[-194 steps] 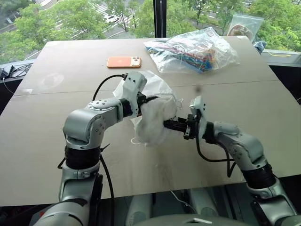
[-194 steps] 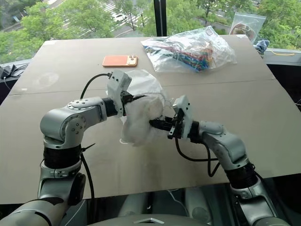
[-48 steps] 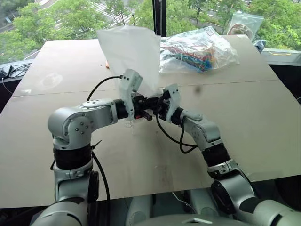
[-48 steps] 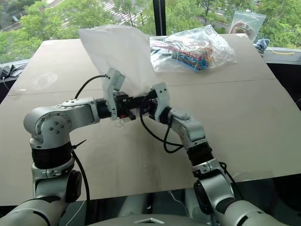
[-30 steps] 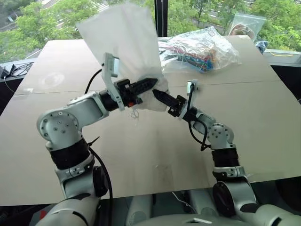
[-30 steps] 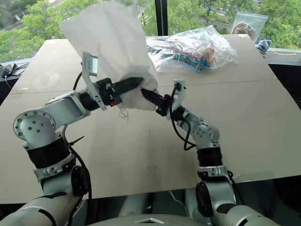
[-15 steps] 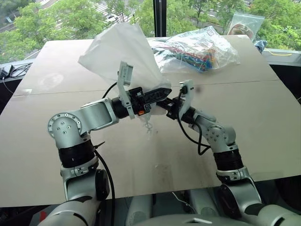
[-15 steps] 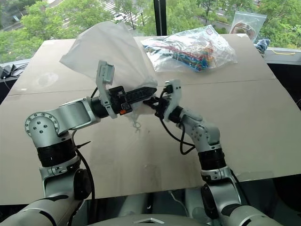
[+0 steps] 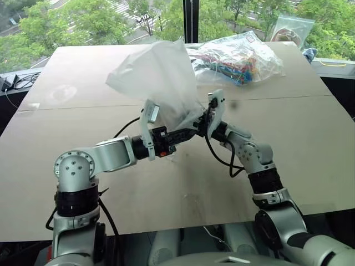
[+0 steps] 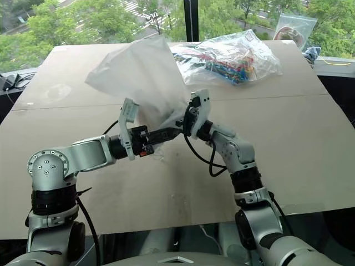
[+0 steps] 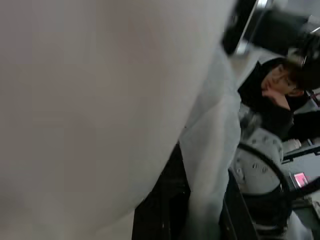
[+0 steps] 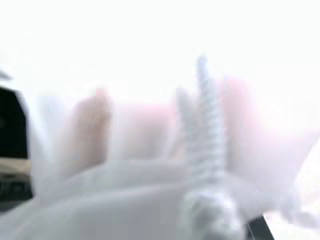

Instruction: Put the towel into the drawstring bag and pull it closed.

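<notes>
The left arm has come lower since a second ago, the right has hardly changed height, and the drawstring bag point(image 9: 161, 83) they carry has come somewhat lower and tipped, its body now billowing toward eleven o'clock above the table point(image 9: 310, 138). The left gripper point(image 9: 191, 131) is clamped shut on the gathered mouth of the bag; the right gripper point(image 10: 186, 120) is pinched nearly shut at the same spot from the three o'clock side, on the bag's mouth or cord, I judge. The towel is not visible as a separate thing; the bulge low in the bag near the grippers suggests it sits inside.

Risks from here: the bag is mouth-down, so if either pinch slackens before the cord point(image 12: 210, 120) is drawn, the towel could drop out onto the table. If a gripper holds fabric rather than cord, pulling apart would only stretch the thin cloth. The bag of colourful items point(image 9: 233, 55) at one o'clock could also be brushed.
</notes>
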`<state>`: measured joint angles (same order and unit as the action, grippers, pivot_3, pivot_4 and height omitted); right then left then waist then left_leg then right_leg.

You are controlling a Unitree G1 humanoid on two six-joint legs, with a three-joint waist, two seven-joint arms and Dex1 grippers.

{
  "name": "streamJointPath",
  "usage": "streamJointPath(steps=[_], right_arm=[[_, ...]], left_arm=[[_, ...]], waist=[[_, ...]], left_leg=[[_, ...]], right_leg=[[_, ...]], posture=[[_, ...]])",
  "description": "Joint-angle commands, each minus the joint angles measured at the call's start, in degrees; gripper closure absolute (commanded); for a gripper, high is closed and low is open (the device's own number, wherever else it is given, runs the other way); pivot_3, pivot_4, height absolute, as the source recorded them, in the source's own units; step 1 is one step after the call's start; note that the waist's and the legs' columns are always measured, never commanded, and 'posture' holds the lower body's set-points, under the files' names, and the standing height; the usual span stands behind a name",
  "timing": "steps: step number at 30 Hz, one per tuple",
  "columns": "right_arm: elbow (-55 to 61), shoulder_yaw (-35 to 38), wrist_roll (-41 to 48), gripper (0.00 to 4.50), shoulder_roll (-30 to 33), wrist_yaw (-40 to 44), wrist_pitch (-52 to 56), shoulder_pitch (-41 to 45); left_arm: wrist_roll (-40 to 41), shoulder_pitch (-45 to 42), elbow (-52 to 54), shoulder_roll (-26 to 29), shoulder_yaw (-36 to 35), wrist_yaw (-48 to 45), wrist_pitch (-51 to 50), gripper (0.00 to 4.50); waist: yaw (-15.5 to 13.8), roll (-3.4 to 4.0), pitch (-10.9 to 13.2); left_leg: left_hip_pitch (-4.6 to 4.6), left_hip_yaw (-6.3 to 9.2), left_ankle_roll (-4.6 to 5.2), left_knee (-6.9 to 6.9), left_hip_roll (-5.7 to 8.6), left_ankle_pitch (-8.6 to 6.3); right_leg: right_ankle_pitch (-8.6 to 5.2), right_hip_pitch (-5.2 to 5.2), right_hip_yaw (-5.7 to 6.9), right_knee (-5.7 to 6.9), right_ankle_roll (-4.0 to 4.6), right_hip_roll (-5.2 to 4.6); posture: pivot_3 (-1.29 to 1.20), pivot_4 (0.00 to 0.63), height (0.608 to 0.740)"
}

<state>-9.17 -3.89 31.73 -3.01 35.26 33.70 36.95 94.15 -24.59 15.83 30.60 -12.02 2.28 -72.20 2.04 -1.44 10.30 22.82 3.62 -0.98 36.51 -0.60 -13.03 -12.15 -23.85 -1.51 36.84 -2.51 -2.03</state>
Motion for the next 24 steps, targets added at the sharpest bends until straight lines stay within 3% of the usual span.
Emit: streamJointPath(steps=[1, 5, 6, 10, 15, 19, 24], right_arm=[[1.24, -2.92, -2.47, 4.08, 0.97, 1.59, -1.35, -0.25], [2.94, -8.24, -8.04, 2.34, 4.46, 2.59, -2.72, -1.37], [3.7, -8.58, -8.73, 1.64, 5.34, 2.41, -2.53, -1.66], [7.85, -8.7, -9.73, 1.49, 9.95, 3.6, -0.11, -3.1], [16.45, -9.72, -11.6, 0.01, 17.79, 5.26, 1.79, -6.36], [25.56, -8.34, -7.97, 0.01, 23.14, 7.76, 6.07, -8.89], [21.11, -5.26, -14.52, 0.01, 23.25, -0.62, 2.75, -5.14]], left_arm=[[-2.35, -0.89, 3.71, 2.24, 1.76, -3.29, 1.89, 4.5], [-9.78, -1.69, 3.96, 4.97, 2.67, -9.04, 4.36, 4.5], [-11.27, -1.56, 3.59, 5.69, 2.42, -10.72, 5.0, 4.5], [-17.56, -0.71, 1.89, 9.24, 1.97, -16.9, 6.5, 4.5], [-25.79, -0.21, -1.59, 12.64, 2.47, -24.23, 9.73, 4.5], [-30.19, -0.88, -2.3, 12.69, 3.68, -27.92, 11.27, 4.5], [-32.86, -1.11, -2.13, 12.16, 3.72, -30.67, 11.0, 4.5]], waist=[[0.02, 0.0, 0.0], [0.1, 0.02, 0.01], [0.14, 0.02, 0.01], [0.36, 0.02, 0.01], [0.11, 0.03, 0.02], [0.11, 0.03, 0.02], [0.38, 0.02, 0.02]], left_leg=[[-0.01, 0.0, 0.0, 0.0, 0.0, 0.0], [-0.04, -0.03, 0.0, 0.0, 0.01, 0.0], [-0.03, -0.03, 0.0, 0.0, 0.02, 0.0], [-0.03, -0.03, 0.0, -0.02, 0.0, 0.0], [-0.03, -0.04, 0.0, -0.06, 0.01, 0.0], [0.0, -0.05, 0.01, -0.07, 0.0, 0.0], [-0.04, -0.07, 0.01, -0.09, -0.04, 0.0]], right_leg=[[0.0, 0.0, 0.01, 0.01, 0.0, 0.0], [-0.01, 0.01, 0.0, 0.01, 0.0, 0.02], [-0.01, 0.01, -0.01, 0.01, 0.0, 0.02], [-0.02, 0.0, -0.01, 0.0, 0.0, 0.03], [-0.03, -0.01, -0.01, -0.03, -0.01, 0.03], [-0.03, -0.01, -0.01, -0.07, -0.02, 0.01], [-0.09, -0.02, -0.03, -0.05, -0.1, 0.05]], posture=[[0.0, 0.15, 0.74], [0.0, 0.15, 0.74], [0.0, 0.15, 0.74], [0.0, 0.15, 0.74], [0.0, 0.15, 0.74], [0.0, 0.15, 0.74], [0.0, 0.15, 0.74]])
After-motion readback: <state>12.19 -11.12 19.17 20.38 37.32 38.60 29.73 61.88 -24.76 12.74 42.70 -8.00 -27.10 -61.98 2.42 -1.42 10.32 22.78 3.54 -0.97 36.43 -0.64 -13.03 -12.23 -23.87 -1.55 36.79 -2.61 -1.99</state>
